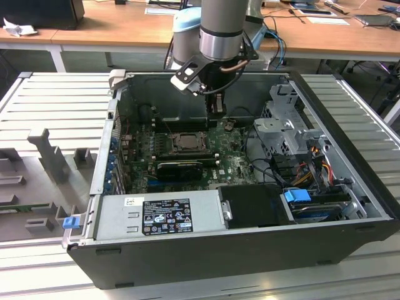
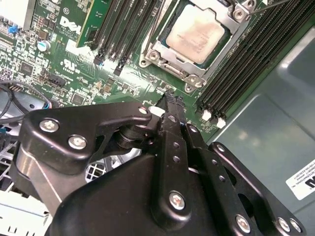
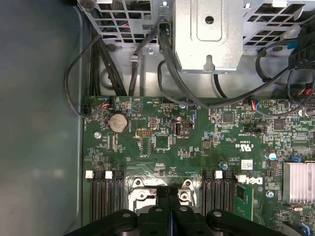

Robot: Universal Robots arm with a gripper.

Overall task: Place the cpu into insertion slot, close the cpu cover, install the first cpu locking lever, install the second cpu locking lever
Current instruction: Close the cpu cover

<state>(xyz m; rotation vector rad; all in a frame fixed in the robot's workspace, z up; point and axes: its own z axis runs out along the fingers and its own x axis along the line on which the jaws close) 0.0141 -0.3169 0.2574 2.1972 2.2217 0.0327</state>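
Observation:
The cpu [image 2: 197, 34], a pale square chip, lies flat in the insertion slot [image 1: 173, 140] on the green board. The cpu cover [image 2: 173, 68], a metal frame, lies down around the chip's edges. A thin lever wire [image 2: 275, 4] runs past one corner of the frame. In the exterior view the cpu [image 1: 186, 142] is at the case's middle, and my gripper [image 1: 217, 115] hangs above the board just to its right and behind it. In both wrist views the gripper [image 2: 170, 96] [image 3: 168, 189] is shut with nothing between its black fingers, a short way off the socket.
Long black memory slots [image 2: 246, 64] flank the socket on both sides. A black card [image 1: 181, 167] lies in front of the socket, then the power supply [image 1: 156, 215]. A metal drive cage [image 1: 287, 125] with cables [image 3: 167, 64] stands at the exterior view's right.

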